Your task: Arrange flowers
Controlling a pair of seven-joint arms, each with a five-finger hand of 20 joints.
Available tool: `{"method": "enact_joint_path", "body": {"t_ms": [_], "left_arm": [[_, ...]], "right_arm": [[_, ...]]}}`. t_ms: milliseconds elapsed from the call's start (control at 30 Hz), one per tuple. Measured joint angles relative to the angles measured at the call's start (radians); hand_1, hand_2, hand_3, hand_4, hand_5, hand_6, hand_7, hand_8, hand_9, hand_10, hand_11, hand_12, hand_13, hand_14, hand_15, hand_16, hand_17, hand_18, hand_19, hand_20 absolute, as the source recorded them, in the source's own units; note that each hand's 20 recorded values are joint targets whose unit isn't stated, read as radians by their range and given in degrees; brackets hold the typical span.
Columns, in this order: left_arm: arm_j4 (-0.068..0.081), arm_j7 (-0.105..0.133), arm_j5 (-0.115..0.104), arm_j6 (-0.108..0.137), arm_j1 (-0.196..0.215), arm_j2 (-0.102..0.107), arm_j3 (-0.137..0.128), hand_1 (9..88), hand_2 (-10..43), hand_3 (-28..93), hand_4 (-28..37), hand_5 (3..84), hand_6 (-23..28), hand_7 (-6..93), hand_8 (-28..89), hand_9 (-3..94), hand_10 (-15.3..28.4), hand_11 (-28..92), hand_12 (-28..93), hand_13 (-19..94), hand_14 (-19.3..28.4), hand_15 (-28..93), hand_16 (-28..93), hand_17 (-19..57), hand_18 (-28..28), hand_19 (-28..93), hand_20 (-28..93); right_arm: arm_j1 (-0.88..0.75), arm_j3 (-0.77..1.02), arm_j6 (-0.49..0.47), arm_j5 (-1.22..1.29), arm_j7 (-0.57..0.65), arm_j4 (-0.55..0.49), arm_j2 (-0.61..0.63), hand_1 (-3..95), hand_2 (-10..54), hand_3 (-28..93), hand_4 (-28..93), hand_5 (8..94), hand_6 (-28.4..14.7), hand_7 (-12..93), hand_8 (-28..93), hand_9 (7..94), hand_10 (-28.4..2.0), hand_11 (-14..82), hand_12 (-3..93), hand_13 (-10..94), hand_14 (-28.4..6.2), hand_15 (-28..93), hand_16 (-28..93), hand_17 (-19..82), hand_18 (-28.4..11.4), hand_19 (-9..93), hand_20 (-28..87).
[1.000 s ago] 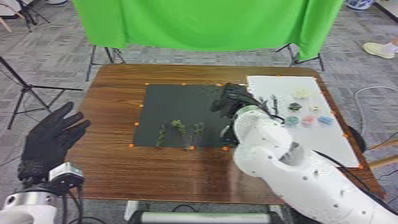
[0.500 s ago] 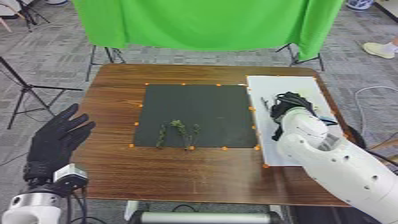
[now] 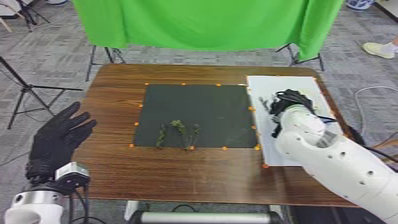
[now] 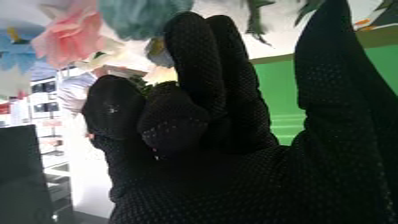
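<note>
Pink flower (image 4: 73,36): probably light, easily crushed.
Best pinched underneath; right robot hand (image 3: 291,101) curled at three o'clock, left robot hand (image 3: 59,136) open.

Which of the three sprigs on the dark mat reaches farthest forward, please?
The middle sprig: its leafy tip lies farther forward than the left sprig or the right sprig.

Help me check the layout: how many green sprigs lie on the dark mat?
3, side by side toward the near edge of the mat: left sprig, middle sprig and right sprig. Neither arm covers the mat, so none seems hidden.
</note>
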Motion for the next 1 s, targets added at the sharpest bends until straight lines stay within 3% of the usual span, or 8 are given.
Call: {"method": "enact_joint_path", "body": {"t_ms": [1000], "left_arm": [[0.01,-0.001,0.0,-0.002,-0.018,0.0,0.016,24.1,5.4,81,-21.6,36.9,9.5,14.1,-10,34.1,19.4,26,9,25,26.2,48,-9,-10.8,23.2,55,-1]], "right_arm": [[0.07,-0.067,-0.043,-0.027,0.003,0.1,-0.064,31.5,-8.2,83,-25,64.9,-9.5,20,-13,67.6,-20.3,54.2,18.3,73,-13.0,87,17,47,-26.4,93,59]]}}
